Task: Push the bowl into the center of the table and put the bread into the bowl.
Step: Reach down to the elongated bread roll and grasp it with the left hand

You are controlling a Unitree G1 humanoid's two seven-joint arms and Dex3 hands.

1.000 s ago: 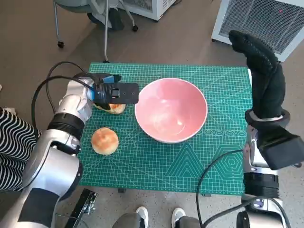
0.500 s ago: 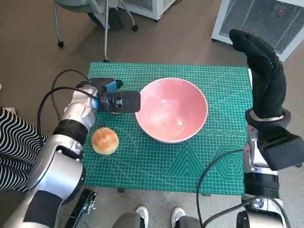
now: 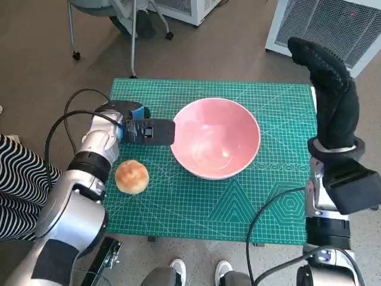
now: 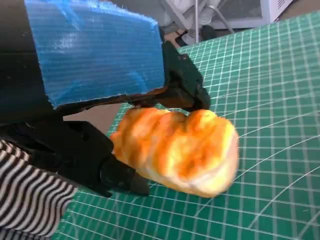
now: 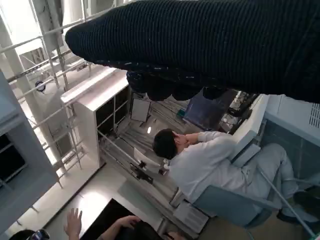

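The pink bowl [image 3: 215, 138] stands near the middle of the green mat [image 3: 280, 196]. My left hand [image 3: 143, 130] is just left of the bowl's rim and grips a golden, lumpy piece of bread [image 4: 180, 150] between its black fingers [image 4: 185, 87]. The head view hides that bread under the hand. A round bun [image 3: 131, 176] lies on the mat nearer me, apart from the hand. My right hand [image 3: 326, 80] is raised high over the table's right edge, fingers stretched out, holding nothing. The glove [image 5: 210, 45] is a dark band in the right wrist view.
A white grilled unit [image 3: 333, 24] stands on the floor beyond the far right corner, and chair legs [image 3: 119, 18] beyond the far left. A striped sleeve [image 3: 18, 179] is at the left edge, shoes [image 3: 202, 271] by the near edge. A seated person [image 5: 210, 160] shows in the right wrist view.
My left hand has closed over the bread and lowered and shifted slightly toward me; the bread no longer shows in the head view. The right arm, bowl and bun have not moved.
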